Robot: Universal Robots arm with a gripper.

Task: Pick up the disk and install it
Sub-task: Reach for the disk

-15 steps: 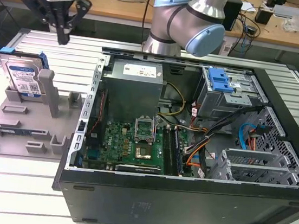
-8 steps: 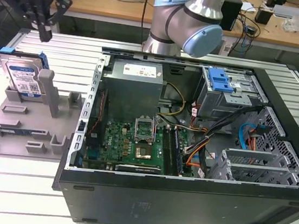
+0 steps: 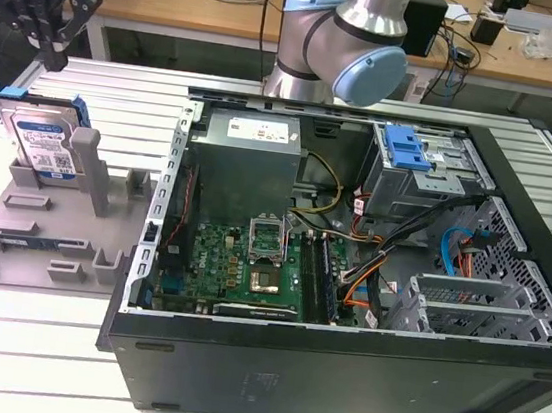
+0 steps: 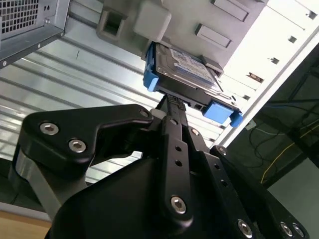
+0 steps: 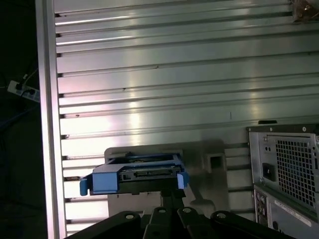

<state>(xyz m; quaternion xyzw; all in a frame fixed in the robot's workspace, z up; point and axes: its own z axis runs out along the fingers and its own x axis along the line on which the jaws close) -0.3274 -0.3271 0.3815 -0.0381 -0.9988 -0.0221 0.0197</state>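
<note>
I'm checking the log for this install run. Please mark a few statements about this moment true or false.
1. The disk stands in the grey holder outside the computer case. True.
2. In the exterior view the gripper is above the disk. True.
3. The disk is inside the case. False: it is in the holder, to the exterior view's left of the case.
4. The case is closed. False: it lies open, with the green board showing.

The arm (image 3: 365, 16) is a silver-grey tube with pale blue round joint caps; black jaws carry silver hex screws.
</note>
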